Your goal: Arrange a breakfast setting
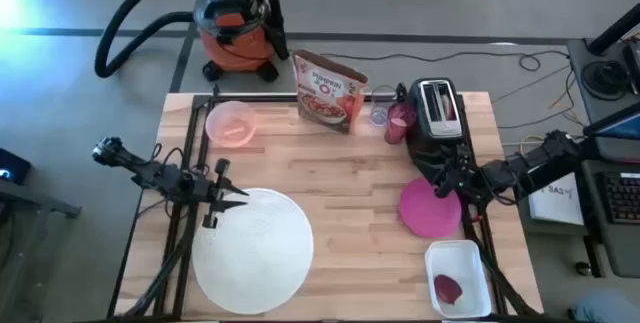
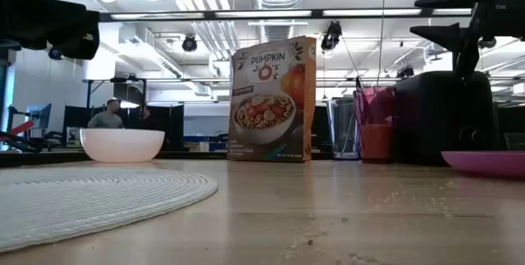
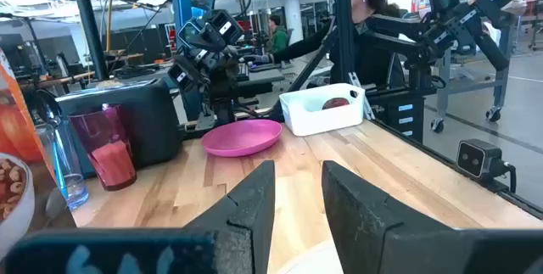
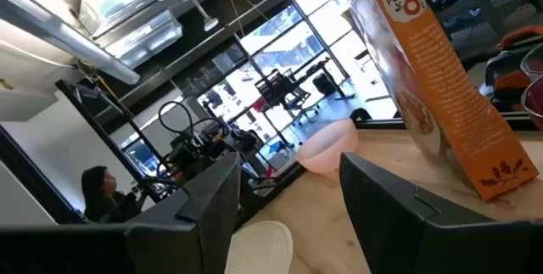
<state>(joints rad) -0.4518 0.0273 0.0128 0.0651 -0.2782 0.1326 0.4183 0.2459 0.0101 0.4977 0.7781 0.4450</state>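
Observation:
The large white round placemat point(image 1: 250, 248) lies flat near the table's front left and looks ribbed in the low view point(image 2: 90, 195). The pale pink bowl point(image 1: 232, 123) stands at the far left. At the right lies the magenta plate point(image 1: 430, 208). A translucent pink cup point(image 1: 400, 123) and a clear glass point(image 1: 380, 113) stand beside the toaster. My left gripper point(image 1: 240, 196) hovers over the white placemat's far left rim, open by a narrow gap point(image 3: 297, 193). My right gripper point(image 1: 437, 181) hangs above the magenta plate's far edge, open and empty point(image 4: 288, 198).
A cereal bag point(image 1: 330, 90) stands upright at the far middle, with a black toaster point(image 1: 438, 108) to its right. A white tray point(image 1: 458, 278) holding something dark red sits at the front right corner. Behind the table stands an orange-and-black shop vacuum point(image 1: 235, 23). Bare wood shows mid-table.

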